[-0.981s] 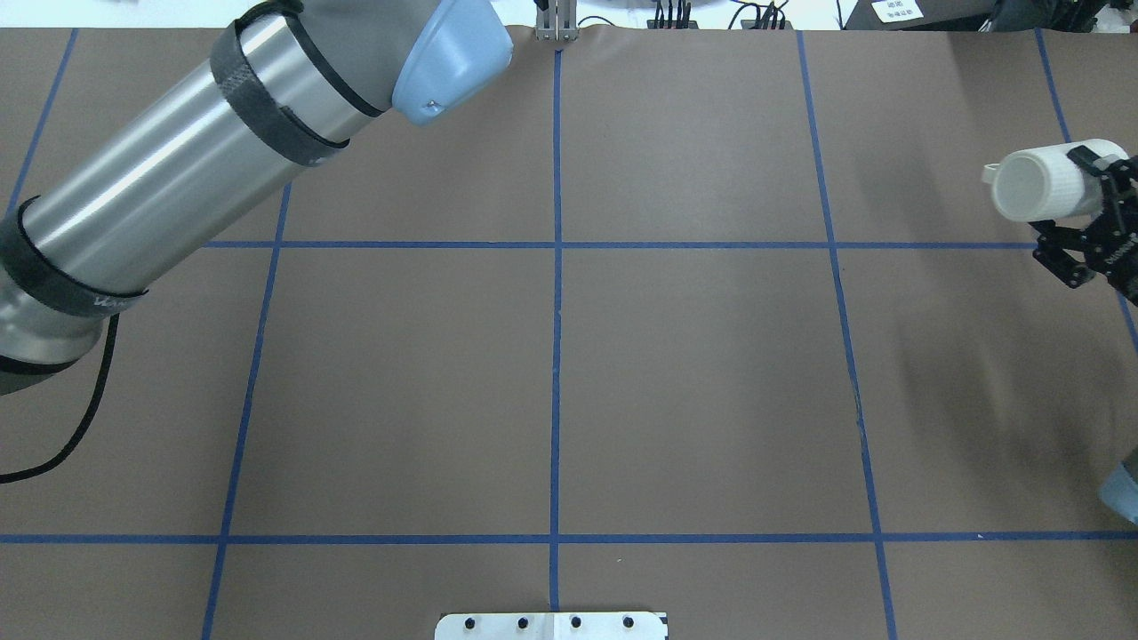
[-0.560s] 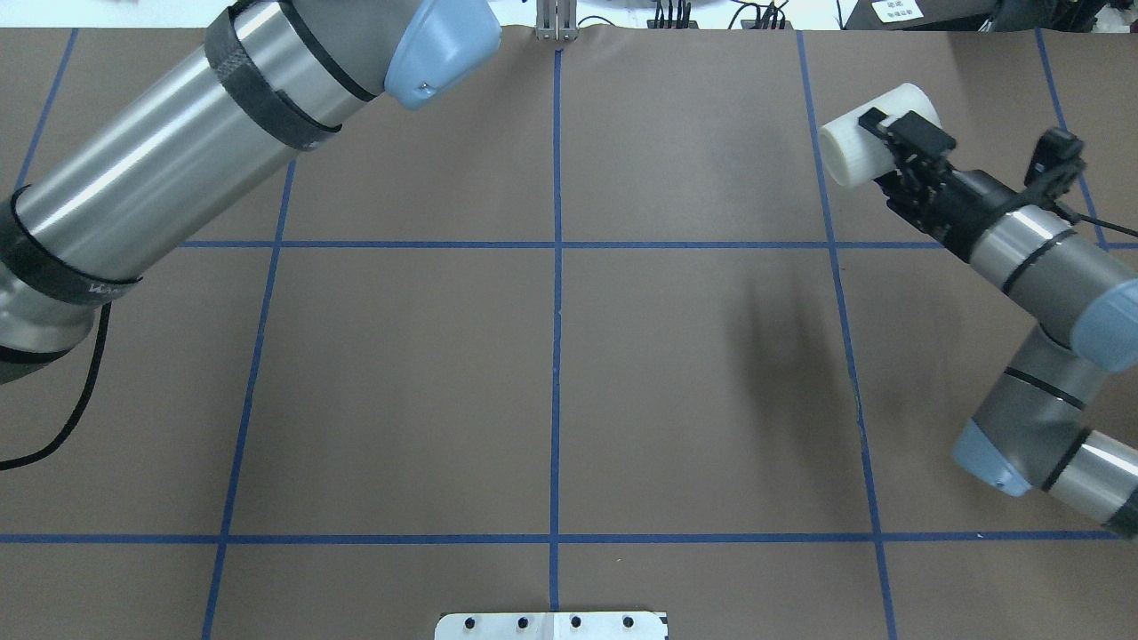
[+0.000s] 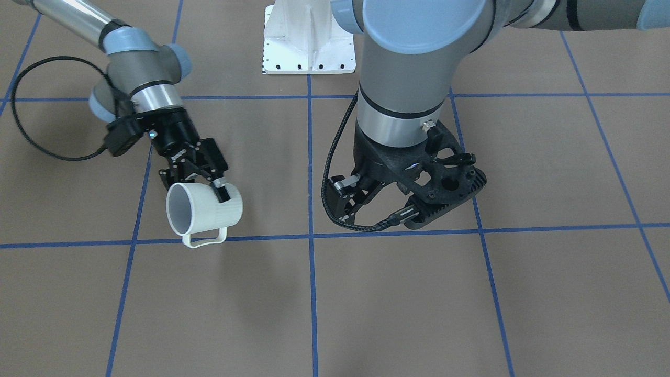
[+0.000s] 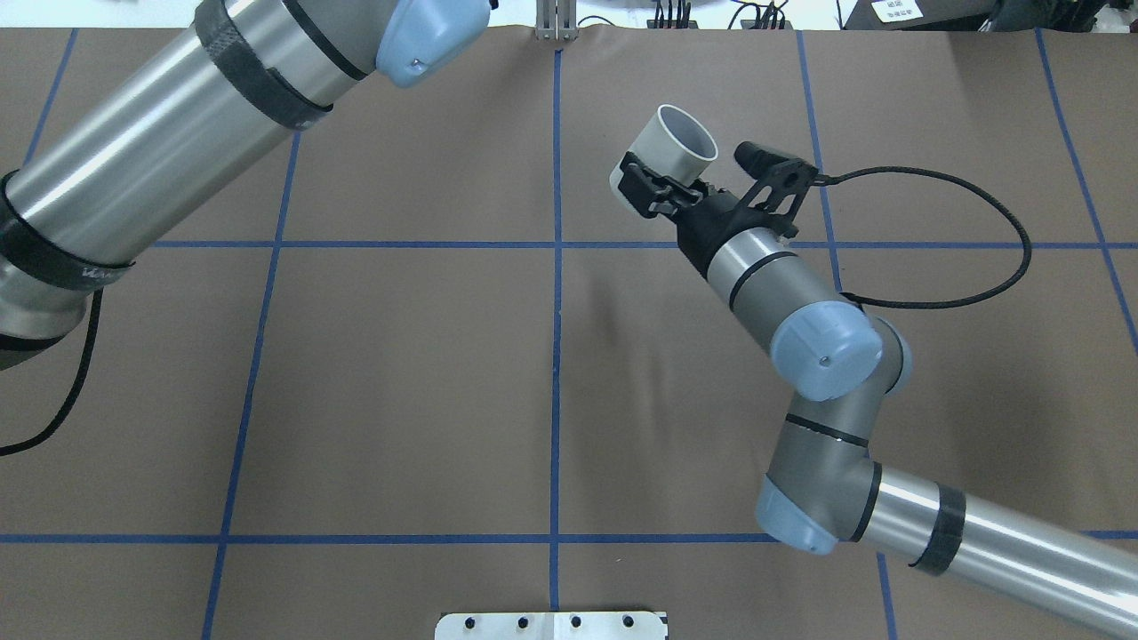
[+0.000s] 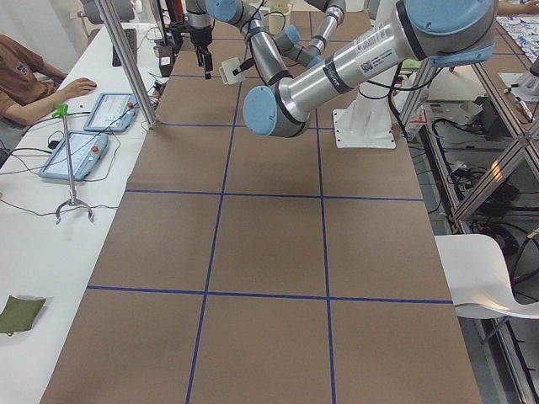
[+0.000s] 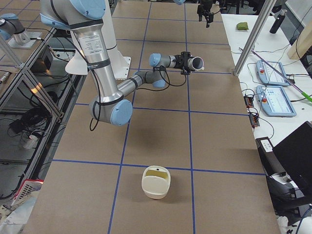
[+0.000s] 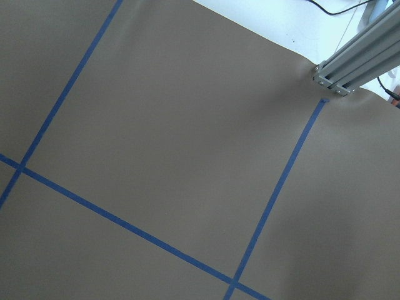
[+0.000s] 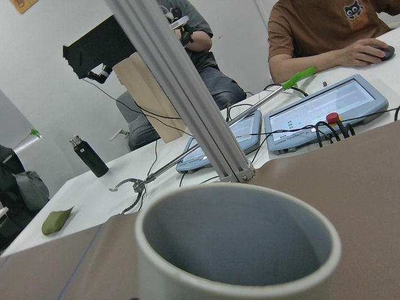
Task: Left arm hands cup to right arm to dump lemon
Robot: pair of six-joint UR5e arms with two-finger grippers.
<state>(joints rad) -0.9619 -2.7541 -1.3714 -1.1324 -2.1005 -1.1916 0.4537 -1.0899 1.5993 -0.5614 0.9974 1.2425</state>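
The off-white cup (image 4: 674, 147) is clamped by its wall in my right gripper (image 4: 653, 182), which is shut on it above the table's far middle. In the front view the cup (image 3: 204, 212) tilts with its mouth toward the camera and its handle hanging down, under the right gripper (image 3: 217, 191). Its greyish inside looks empty in the right wrist view (image 8: 237, 250). The lemon shows in no view. My left gripper (image 3: 356, 201), below the holed black bracket, hangs open and empty to the cup's side, apart from it.
A cream tub (image 6: 156, 183) with something pale yellow inside stands near the table's right end. Blue tape lines (image 4: 556, 311) grid the brown table. The white base plate (image 3: 309, 42) sits at the robot's side. Operators and tablets (image 5: 84, 151) line the far side table.
My right arm swung from the table's far right edge toward the middle with the cup, turning its mouth from sideways to up. The left arm drifted slightly back.
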